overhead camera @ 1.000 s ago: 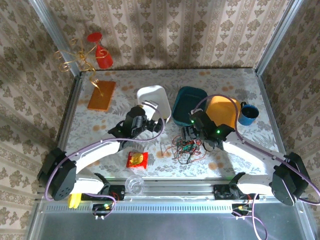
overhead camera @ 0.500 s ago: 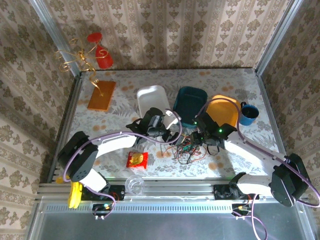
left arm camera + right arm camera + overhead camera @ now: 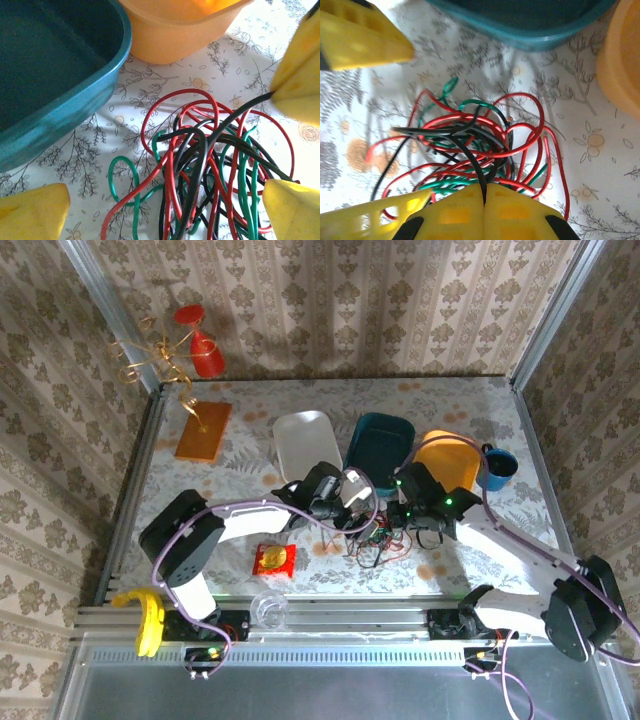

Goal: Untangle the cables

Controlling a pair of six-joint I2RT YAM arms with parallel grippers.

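Tangle of cables [image 3: 375,540] sitting on the floral table [image 3: 250,455], just in front of the teal tub [image 3: 378,440] and the orange bowl [image 3: 450,460], right between the two grippers. Red cable [image 3: 187,91], green cable [image 3: 122,158] and black cable [image 3: 201,150] are all looped over each other in one knot. Right gripper [image 3: 484,196] has its fingers pinched together on the black cable. In the right wrist view you can see the strand run straight into the seam between the yellow pads. Left gripper [image 3: 165,194] is spread wide, one yellow finger on either side of the pile, gripping nothing as far as I can see. Its tips are low over the cloth, but they don't touch it. Off to the sides: a white tray [image 3: 305,435], a blue mug [image 3: 497,468], a red and yellow snack packet [image 3: 274,559], and a banana [image 3: 148,622] by the left arm's base.
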